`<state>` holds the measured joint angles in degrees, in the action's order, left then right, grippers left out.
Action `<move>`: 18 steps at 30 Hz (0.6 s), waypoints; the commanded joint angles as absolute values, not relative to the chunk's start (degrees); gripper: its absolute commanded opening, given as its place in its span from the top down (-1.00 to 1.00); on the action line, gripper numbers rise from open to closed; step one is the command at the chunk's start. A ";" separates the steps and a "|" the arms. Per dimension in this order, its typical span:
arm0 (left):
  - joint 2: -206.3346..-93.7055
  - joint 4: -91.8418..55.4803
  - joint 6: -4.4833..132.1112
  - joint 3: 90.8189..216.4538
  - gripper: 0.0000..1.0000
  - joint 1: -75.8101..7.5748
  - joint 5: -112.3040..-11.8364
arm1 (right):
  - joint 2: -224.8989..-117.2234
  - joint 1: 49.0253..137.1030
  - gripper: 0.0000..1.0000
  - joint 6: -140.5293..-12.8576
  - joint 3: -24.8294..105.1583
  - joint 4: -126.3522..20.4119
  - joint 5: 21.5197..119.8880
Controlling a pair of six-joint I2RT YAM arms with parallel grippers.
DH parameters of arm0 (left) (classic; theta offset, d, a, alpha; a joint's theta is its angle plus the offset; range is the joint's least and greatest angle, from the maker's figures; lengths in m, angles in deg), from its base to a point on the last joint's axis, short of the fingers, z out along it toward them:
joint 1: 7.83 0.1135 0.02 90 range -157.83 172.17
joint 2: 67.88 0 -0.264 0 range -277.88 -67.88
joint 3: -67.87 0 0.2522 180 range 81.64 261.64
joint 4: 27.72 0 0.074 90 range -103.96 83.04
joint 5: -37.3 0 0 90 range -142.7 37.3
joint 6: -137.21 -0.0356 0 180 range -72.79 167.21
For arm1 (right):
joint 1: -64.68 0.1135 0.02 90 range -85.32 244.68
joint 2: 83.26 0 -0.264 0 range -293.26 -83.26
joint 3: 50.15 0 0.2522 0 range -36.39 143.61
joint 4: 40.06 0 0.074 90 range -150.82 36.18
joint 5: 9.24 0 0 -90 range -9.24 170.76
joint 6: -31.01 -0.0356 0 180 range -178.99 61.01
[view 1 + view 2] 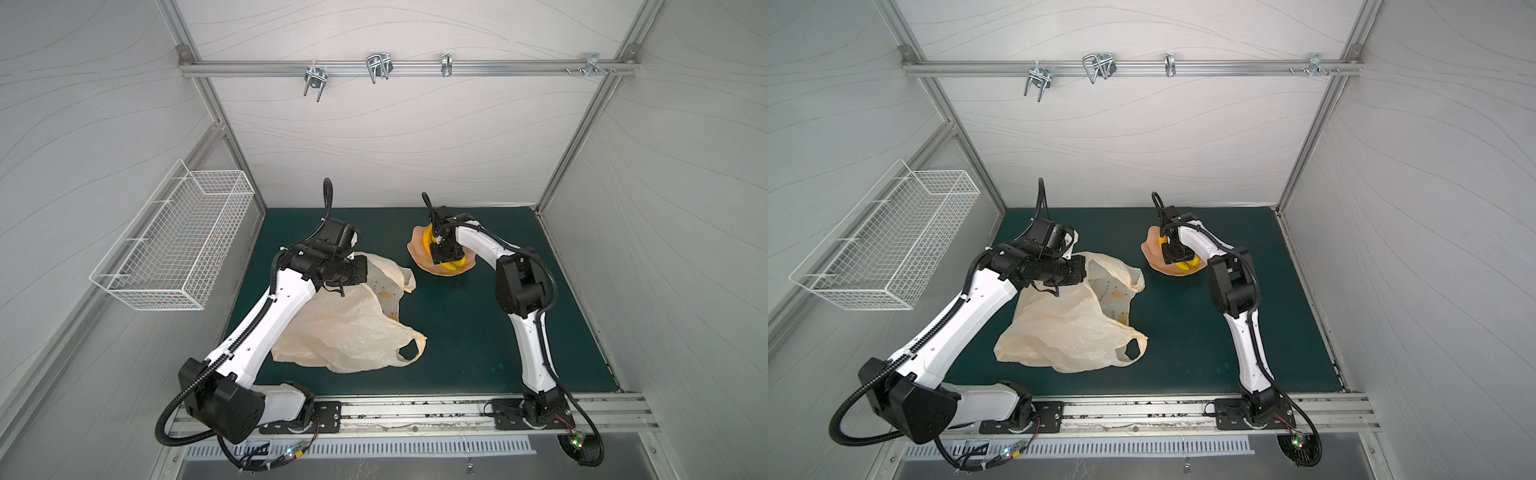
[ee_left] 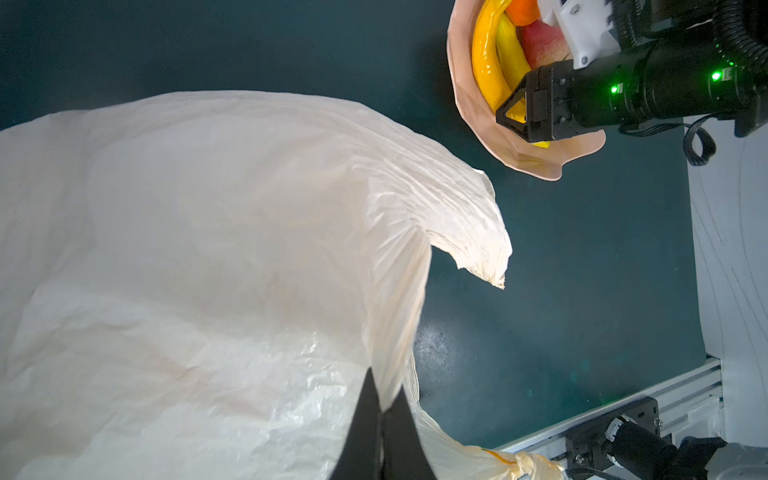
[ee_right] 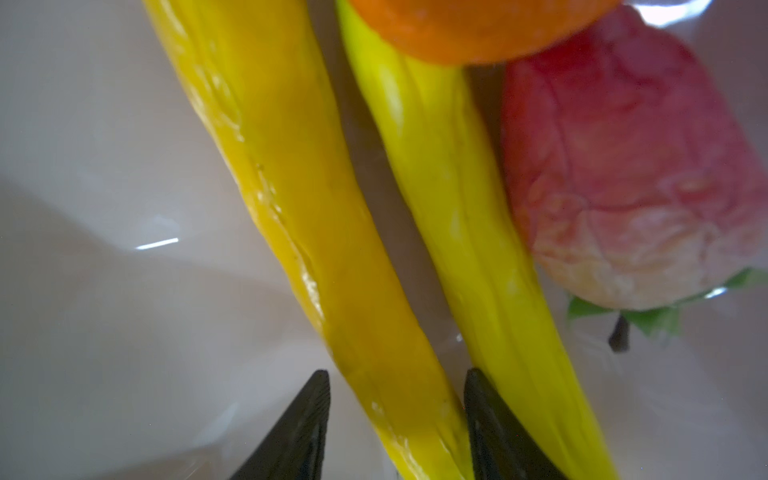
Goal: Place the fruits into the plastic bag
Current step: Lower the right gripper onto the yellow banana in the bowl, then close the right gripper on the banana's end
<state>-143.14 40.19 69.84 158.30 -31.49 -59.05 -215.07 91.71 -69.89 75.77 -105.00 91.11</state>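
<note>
Plastic bag (image 1: pixel 345 328) (image 1: pixel 1067 328) (image 2: pixel 208 249) lies crumpled on the dark green worktop (image 1: pixel 457 332), L of centre in both top views. One loop handle (image 1: pixel 420 343) lies flat toward the front. The other handle (image 1: pixel 405 276) stands up near the L arm's wrist.

L claw (image 2: pixel 380 409) is pinched tight together on a fold of the bag's rim, and the film fans out from its tips, so that edge is raised off the worktop. A faint row of small printed marks (image 1: pixel 376 284) runs along the bag near the mouth, too small to read. Yellow-orange patches (image 1: pixel 392 318) show thru the film; can't tell if print or fruit.

Pink bowl (image 1: pixel 419 249) (image 1: pixel 1150 249) (image 2: pixel 536 166) sits toward the back of the worktop, R of the bag, near it but not touching. The rest of the fruits seen are in the bowl.

R claw (image 3: pixel 395 372) is down inside the bowl w/ jaws apart, astride the deeper-yellow banana (image 3: pixel 299 208) (image 2: pixel 484 62). A strip of bowl shows btwn one finger and that banana. The other finger sits just beside it, w/ the paler banana (image 3: pixel 449 208) (image 2: pixel 509 58) on its far side.

Orange fruit (image 3: pixel 469 29) (image 2: pixel 524 10) overlaps the paler banana's far end. Red peach (image 3: pixel 623 166) (image 2: pixel 542 41) lies just beside that banana, green top (image 3: pixel 656 320) toward the claw.

White wire basket (image 1: pixel 178 245) hangs on the L wall, well apart from bag and bowl.
</note>
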 commanded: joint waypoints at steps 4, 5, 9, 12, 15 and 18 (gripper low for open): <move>-141.63 40.55 69.87 158.35 1.00 -31.29 -58.88 | -216.98 91.40 -0.11 -68.66 76.47 -107.08 90.01; -141.62 40.52 69.89 158.36 1.00 -31.30 -58.85 | -217.11 91.40 -0.08 -68.66 76.43 -107.16 89.82; -141.60 40.54 69.84 158.28 1.00 -31.29 -58.83 | -217.12 91.41 0.12 -68.66 76.07 -106.75 89.13; -141.36 40.66 69.84 158.17 1.00 -31.28 -58.81 | -216.69 91.40 0.30 -68.49 75.68 -106.38 88.66; -141.27 40.53 69.86 157.93 1.00 -31.29 -58.89 | -215.49 91.41 0.47 -68.40 75.05 -105.81 88.41; -141.37 40.43 69.80 157.92 1.00 -31.29 -59.03 | -213.39 91.41 0.56 -68.67 73.86 -104.48 88.49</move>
<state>-142.33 40.19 69.88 157.99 -31.49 -59.03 -215.66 91.71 -69.45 75.20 -104.28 89.23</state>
